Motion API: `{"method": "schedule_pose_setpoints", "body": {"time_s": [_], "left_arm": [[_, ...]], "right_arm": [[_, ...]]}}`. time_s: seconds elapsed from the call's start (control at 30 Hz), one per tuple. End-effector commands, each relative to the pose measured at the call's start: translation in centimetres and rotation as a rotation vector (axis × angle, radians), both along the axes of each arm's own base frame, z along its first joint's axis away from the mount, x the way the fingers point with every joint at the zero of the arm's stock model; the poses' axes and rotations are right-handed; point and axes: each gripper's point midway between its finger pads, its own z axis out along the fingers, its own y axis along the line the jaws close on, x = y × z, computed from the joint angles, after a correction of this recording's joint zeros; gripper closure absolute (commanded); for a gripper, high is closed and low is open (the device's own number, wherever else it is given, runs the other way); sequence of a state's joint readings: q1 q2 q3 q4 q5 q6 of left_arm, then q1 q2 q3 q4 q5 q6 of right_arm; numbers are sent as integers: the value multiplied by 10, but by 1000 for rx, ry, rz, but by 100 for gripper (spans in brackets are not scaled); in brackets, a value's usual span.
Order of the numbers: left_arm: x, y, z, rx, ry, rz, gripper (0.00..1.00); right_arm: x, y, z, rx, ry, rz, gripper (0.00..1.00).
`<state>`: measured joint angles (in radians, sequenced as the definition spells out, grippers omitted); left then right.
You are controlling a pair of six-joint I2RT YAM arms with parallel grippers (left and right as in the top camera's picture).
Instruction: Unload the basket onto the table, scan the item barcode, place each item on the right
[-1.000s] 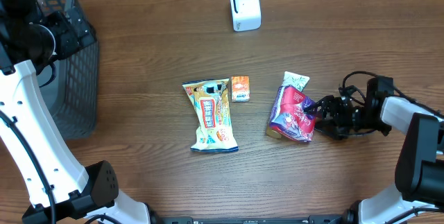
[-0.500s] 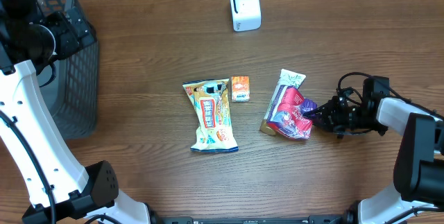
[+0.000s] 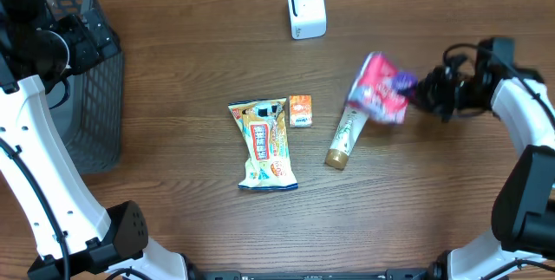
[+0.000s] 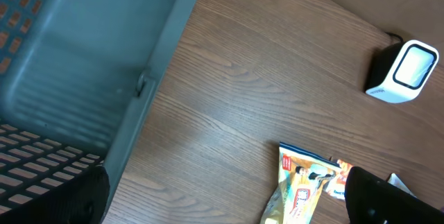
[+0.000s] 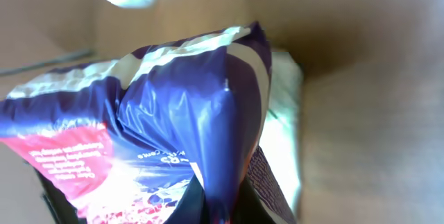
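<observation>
Right gripper (image 3: 416, 92): your jaws are clamped on one edge of the red-and-purple bag (image 3: 380, 89). In the right wrist view the foil bunches at the bottom centre of the frame, where it is pinched.
Red-and-purple bag: you hold it right of centre in the overhead frame, below and to the right of the scanner (image 3: 305, 9) and well apart from it. The bag is blurred there, so you cannot tell where its barcode sits.
Scanner: white and upright, at the top centre of the overhead frame. It also shows at the upper right of the left wrist view.
Left gripper (image 3: 84, 44): your fingers (image 4: 76, 200) stand wide apart with nothing between them, at the upper left of the overhead frame, by the rim of the basket (image 3: 95, 115).
Tube packet (image 3: 344, 137): lies slanted on the table (image 3: 191, 55), just below and left of the held bag.
Yellow snack packet (image 3: 263, 144): lies flat at the centre of the overhead frame.
Orange box (image 3: 300, 110): sits just beside the yellow packet's upper right corner.
</observation>
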<state>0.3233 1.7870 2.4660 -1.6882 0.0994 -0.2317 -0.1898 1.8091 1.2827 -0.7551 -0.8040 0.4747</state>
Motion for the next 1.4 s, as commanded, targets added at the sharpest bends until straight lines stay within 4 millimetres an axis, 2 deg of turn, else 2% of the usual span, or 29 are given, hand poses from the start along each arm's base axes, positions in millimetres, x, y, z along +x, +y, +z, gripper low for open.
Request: {"method": "schedule_pose_setpoints", "body": {"time_s": [0.0,0.2,0.37,0.47,0.6,0.77,0.97,1.07,1.2,1.37], "left_arm": [[-5,3,4,16,-7,0,0],[-5,3,4,16,-7,0,0],[-5,3,4,16,-7,1,0],[-5,3,4,16,-7,0,0],[-5,3,4,16,-7,1,0],[-5,3,4,16,-7,0,0],[-5,3,4,16,-7,1,0],[-5,3,4,16,-7,1,0],[-5,3,4,16,-7,1,0],[-5,3,4,16,-7,1,0]], "right_arm": [[32,12,38,59,-63,-86,96],[89,51,69,56,-213,-256,96],[110,92,88,20,-329,-352,96],[120,103,99,-32,-414,-432,96],[130,100,99,-98,-464,-557,96],[157,104,97,-91,-491,-573,96],[188,129,76,-82,-401,-487,96],[190,137,62,-90,-318,-466,96],[184,150,61,-58,-284,-409,96],[182,153,56,-25,-237,-420,96]]}}
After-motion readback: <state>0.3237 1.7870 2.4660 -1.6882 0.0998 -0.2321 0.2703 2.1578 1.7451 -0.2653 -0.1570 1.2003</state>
